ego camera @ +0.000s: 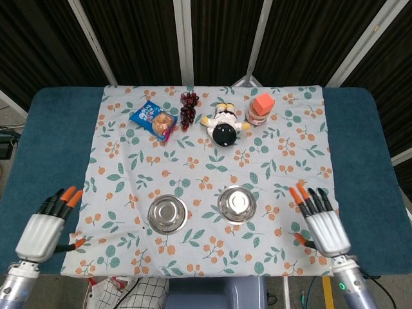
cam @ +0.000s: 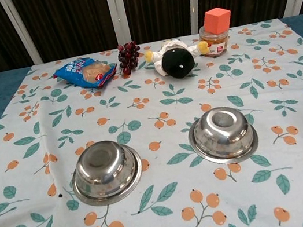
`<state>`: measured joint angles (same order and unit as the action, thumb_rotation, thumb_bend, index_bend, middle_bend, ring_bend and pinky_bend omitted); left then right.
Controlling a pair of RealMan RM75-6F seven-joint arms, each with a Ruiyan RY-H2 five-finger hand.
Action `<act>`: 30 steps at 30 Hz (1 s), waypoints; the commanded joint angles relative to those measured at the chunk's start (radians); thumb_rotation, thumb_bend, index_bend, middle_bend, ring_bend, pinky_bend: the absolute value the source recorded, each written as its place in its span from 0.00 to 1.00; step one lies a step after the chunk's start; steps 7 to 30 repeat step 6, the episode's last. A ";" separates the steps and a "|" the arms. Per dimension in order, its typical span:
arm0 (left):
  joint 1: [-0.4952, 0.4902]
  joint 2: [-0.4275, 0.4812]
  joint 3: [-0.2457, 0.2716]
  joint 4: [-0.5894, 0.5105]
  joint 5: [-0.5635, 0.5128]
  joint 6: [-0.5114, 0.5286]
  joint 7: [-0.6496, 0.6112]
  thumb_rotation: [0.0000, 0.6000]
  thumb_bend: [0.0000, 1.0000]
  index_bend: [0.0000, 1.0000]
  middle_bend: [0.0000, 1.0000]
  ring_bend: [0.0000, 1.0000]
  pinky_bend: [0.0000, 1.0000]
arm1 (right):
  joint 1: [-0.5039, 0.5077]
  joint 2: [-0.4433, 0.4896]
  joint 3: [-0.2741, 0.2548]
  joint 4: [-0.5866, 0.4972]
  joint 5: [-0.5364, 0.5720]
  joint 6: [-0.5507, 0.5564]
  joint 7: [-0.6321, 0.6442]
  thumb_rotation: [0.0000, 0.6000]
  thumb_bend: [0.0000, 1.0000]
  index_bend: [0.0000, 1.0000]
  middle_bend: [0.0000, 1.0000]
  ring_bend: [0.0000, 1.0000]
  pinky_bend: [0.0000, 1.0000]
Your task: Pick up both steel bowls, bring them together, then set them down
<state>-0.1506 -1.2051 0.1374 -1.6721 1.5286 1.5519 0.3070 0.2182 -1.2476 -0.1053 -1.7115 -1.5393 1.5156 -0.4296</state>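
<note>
left bowl [ego camera: 167,214] upside-down | right bowl [ego camera: 237,204] upside-down | both hands' fingers [ego camera: 309,198] spread

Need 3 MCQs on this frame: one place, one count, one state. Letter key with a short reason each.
1. Where does the orange-red cube sit?
A. On top of the small glass jar
B. Inside a bowl
C. On the blue snack packet

2. How many round steel bowls are on the floral tablecloth?
A. One
B. Two
C. Three

3. What state are the bowls in?
A. Stacked
B. Upside down and apart, neither held
C. One lifted by the right robot hand

Key:
1 A: the chest view shows the cube resting on the jar's lid.
2 B: only the left steel bowl and the right steel bowl appear.
3 B: both show raised bases with rims on the cloth and a gap between them; the left robot hand and right robot hand are off at the cloth's sides, fingers spread and holding nothing.
</note>
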 commanded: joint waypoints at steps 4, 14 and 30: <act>0.026 0.005 -0.036 0.034 -0.023 0.007 -0.052 0.78 0.07 0.00 0.00 0.00 0.14 | -0.056 0.030 0.022 0.000 0.017 0.055 0.028 0.88 0.25 0.00 0.00 0.00 0.00; 0.026 0.014 -0.040 0.032 -0.016 0.001 -0.066 0.80 0.07 0.00 0.00 0.00 0.14 | -0.058 0.036 0.034 -0.008 0.025 0.050 0.034 0.91 0.25 0.00 0.00 0.00 0.00; 0.026 0.014 -0.040 0.032 -0.016 0.001 -0.066 0.80 0.07 0.00 0.00 0.00 0.14 | -0.058 0.036 0.034 -0.008 0.025 0.050 0.034 0.91 0.25 0.00 0.00 0.00 0.00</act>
